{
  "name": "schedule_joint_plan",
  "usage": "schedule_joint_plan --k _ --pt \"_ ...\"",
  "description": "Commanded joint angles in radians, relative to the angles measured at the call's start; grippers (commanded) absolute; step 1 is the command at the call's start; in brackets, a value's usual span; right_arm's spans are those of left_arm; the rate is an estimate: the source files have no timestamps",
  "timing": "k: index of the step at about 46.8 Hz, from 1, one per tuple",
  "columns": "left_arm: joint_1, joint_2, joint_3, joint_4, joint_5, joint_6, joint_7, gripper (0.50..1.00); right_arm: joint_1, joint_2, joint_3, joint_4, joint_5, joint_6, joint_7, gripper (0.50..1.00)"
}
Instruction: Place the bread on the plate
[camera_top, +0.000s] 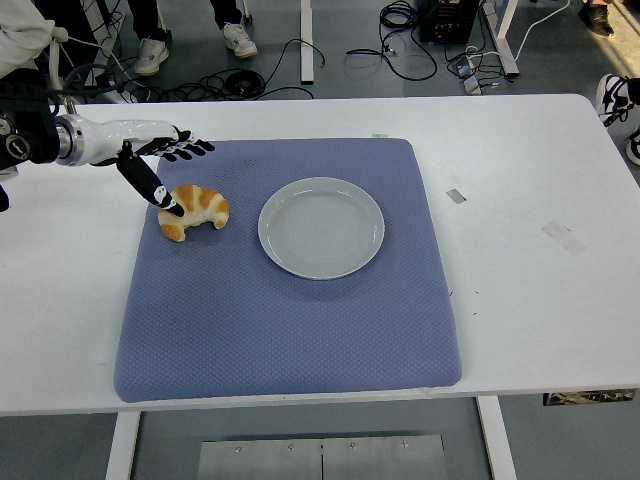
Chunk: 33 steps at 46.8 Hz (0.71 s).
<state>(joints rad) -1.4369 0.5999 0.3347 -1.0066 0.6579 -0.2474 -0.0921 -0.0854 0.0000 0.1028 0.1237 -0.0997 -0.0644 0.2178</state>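
Note:
A golden croissant lies on the blue mat, left of an empty pale grey plate. My left hand comes in from the left edge and hovers just above the croissant's left end. Its fingers are spread, with the thumb pointing down onto the bread's near-left side and the other fingers stretched out behind it. It holds nothing. The right hand is out of view.
The mat lies on a white table. Bits of tape lie on the table at the right. People's feet and cables show on the floor beyond the far edge.

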Motion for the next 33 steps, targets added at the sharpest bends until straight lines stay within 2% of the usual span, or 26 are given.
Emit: schedule_joint_plan --k 1,10,19,33 --pt "0.006 -0.003 0.029 0.000 0.000 0.046 0.005 0.980 0.001 0.000 0.000 0.001 0.000 0.000 0.000 1.000" --pt "0.030 -0.005 0.049 0.000 -0.001 0.077 0.005 0.980 0.001 0.000 0.000 -0.001 0.000 0.000 0.000 1.000" --pt "0.055 -0.035 0.041 0.000 -0.004 0.111 0.003 0.980 0.001 0.000 0.000 0.001 0.000 0.000 0.000 1.000" --pt "0.066 -0.066 0.038 0.005 -0.006 0.129 0.003 0.980 0.001 0.000 0.000 0.001 0.000 0.000 0.000 1.000"
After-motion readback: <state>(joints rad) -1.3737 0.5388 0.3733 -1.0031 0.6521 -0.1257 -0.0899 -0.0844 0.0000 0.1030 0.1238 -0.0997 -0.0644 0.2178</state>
